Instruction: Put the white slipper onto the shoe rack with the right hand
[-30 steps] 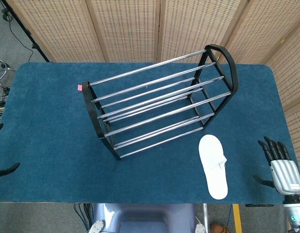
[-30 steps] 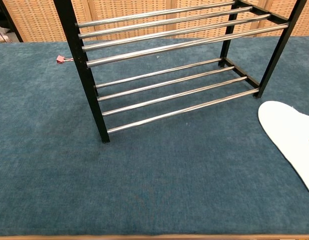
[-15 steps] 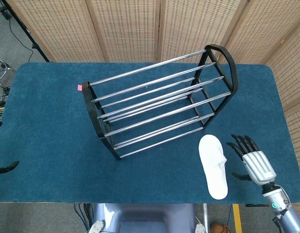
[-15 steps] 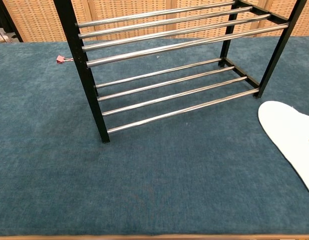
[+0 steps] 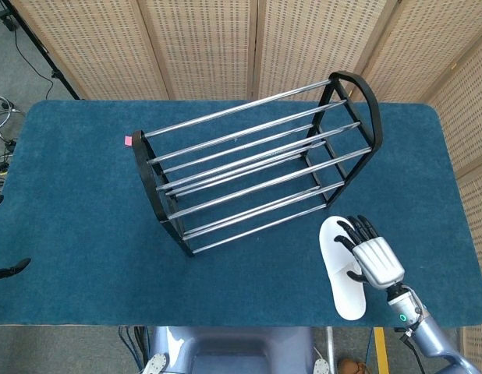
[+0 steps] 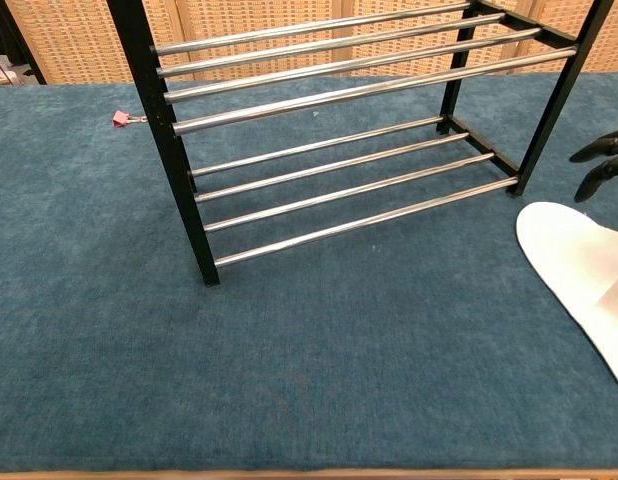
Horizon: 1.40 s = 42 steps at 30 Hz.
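Overhead, the right hand (image 5: 371,255) spreads open above the white slipper (image 5: 340,269).

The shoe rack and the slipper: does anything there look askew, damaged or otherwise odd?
Nothing looks damaged. The shoe rack stands upright but turned at an angle to the table edges. The white slipper lies flat on the table beside it, under the right hand. A small pink tag lies by the rack's far corner.
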{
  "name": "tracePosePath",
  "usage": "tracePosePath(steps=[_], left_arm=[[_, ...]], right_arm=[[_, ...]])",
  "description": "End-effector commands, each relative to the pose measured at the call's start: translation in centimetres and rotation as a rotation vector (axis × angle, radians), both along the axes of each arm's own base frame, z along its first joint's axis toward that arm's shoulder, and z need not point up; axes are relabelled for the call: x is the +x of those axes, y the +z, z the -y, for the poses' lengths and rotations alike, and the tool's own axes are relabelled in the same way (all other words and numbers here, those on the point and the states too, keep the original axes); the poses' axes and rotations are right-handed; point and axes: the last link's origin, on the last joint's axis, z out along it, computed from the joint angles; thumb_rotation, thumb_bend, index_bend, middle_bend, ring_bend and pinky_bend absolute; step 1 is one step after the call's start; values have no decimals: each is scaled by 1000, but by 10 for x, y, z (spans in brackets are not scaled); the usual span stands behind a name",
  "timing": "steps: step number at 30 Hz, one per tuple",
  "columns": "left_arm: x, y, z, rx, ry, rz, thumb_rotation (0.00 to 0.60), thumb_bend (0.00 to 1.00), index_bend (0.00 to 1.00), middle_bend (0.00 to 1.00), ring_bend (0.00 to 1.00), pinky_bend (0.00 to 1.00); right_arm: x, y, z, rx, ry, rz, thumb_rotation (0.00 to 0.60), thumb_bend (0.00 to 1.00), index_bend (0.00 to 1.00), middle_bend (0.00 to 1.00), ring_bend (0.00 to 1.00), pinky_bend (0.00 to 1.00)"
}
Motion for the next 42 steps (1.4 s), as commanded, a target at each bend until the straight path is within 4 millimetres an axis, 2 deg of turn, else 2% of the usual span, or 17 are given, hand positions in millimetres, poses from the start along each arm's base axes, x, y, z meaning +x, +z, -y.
tracePosePath(steps=[1, 9, 19, 22, 26, 30, 38, 42], left_arm=[[0, 0, 0, -1, 1, 0, 600, 0, 0, 0, 0, 0], [1, -3, -1, -13, 2, -2, 600, 0, 0, 0, 0, 0], [1, -2, -2, -10, 9, 9, 600, 0, 0, 0, 0, 0], [-1, 0, -2, -1, 16, 17, 600, 0, 0, 0, 0, 0], [-2, 2, -2, 0, 20, 24, 600, 0, 0, 0, 0, 0], [-3, 4, -2, 6, 22, 33, 600, 0, 0, 0, 0, 0], [-5, 6, -1, 9, 29, 38, 600, 0, 0, 0, 0, 0], [-5, 6, -1, 9, 30, 35, 600, 0, 0, 0, 0, 0]], right_arm=[[-3, -5, 4, 7, -5, -9, 600, 0, 275, 134, 18, 62], [-13, -14, 10, -13, -18, -30, 600, 0, 312, 206, 119, 209], [-22, -23, 17, -24, -73, -8, 600, 7, 356, 271, 204, 324], [-22, -26, 19, -33, -77, 1, 600, 55, 377, 306, 247, 370], [-21, -30, 20, -34, -78, 31, 600, 164, 471, 375, 318, 452], [-20, -34, 23, -48, -58, 51, 600, 285, 523, 439, 378, 515], [-17, -40, 26, -73, -21, 89, 600, 479, 608, 511, 446, 579], [-18, -42, 27, -79, -13, 92, 600, 508, 612, 515, 450, 612]])
